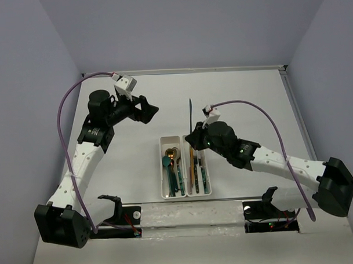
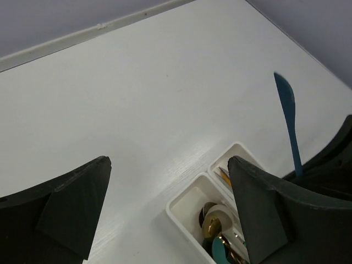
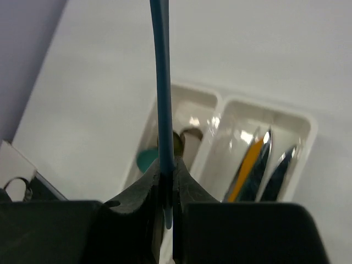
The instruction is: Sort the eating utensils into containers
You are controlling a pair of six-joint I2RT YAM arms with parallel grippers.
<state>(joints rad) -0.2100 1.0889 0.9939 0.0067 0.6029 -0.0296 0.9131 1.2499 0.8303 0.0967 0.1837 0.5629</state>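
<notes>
**A:** Status of the right fingers (image 3: 137, 203)?

**B:** Clenched on the handle end of a blue knife (image 1: 189, 111). The blade points up and stands in the air above the tray (image 1: 161, 167), not touching it.

**A:** And the left fingers (image 2: 71, 203)?

**B:** Released, nothing between them. They hover over bare table (image 1: 250, 94), far and left of the tray and well apart from it.

**A:** Tray contents?

**B:** The left bin (image 3: 193, 91) holds spoons (image 1: 170, 158), with gold and teal heads showing. The right bin (image 3: 309, 124) holds knives (image 3: 258, 159), one with an orange handle. So the blue one should go right.

**A:** Main risk from here?

**B:** Length. Much of the blade stands up above the tray. If it is let go without first being tilted down, the tip may ride on the rim or land on the table.

**A:** Second?

**B:** Lateral error. In the top view the knife lines up close to the divider, on the right bin's left side. A small drift left would drop it among the spoons. The wrist view is too oblique to settle which bin it is over.

**A:** Grip?

**B:** The pinch sits at the very end of a slim handle, so the long blade has leverage. It could pivot or slip during a tilt and fall askew across the knives already there.
</notes>
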